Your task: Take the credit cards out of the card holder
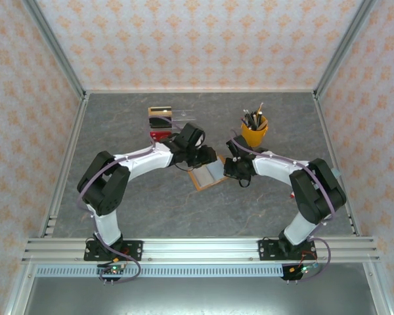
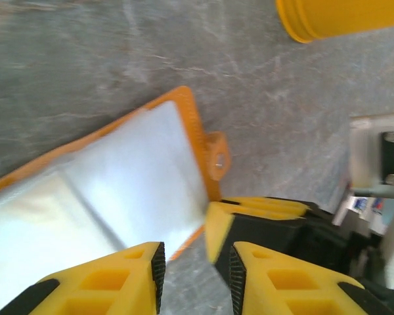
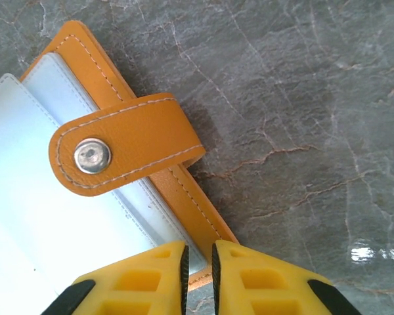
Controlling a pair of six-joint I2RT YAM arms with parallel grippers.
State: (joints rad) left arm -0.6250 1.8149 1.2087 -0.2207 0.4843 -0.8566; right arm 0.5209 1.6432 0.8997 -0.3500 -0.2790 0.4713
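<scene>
Just beyond the arm bases at the near edge, both arms bend inward over the grey marbled surface (image 1: 151, 203) and meet at the card holder (image 1: 209, 174), which lies open and flat near the middle, between the two wrists. The right gripper (image 3: 198, 269) has its jaws drawn nearly together on the holder's orange stitched rim, slightly open around that edge. Just past the jaws, the orange closing strap (image 3: 128, 141) lies folded over the pale sleeves, its metal snap (image 3: 92, 156) facing up. The left gripper (image 2: 196, 275) is raised above the holder's opposite side with its jaws apart. The orange corner of the holder points toward the gap, and nothing is clamped between the yellow fingers (image 2: 105, 285). From this wrist, the glossy transparent sleeves (image 2: 118, 190) spread out within the orange rim, and the right gripper's yellow and black fingers show at the holder's edge. Farther back on the right stands a yellow cup (image 1: 254, 134) holding pens (image 1: 253, 117). To the left of the cup, behind the left wrist, sits a small red and dark box (image 1: 160, 121).
</scene>
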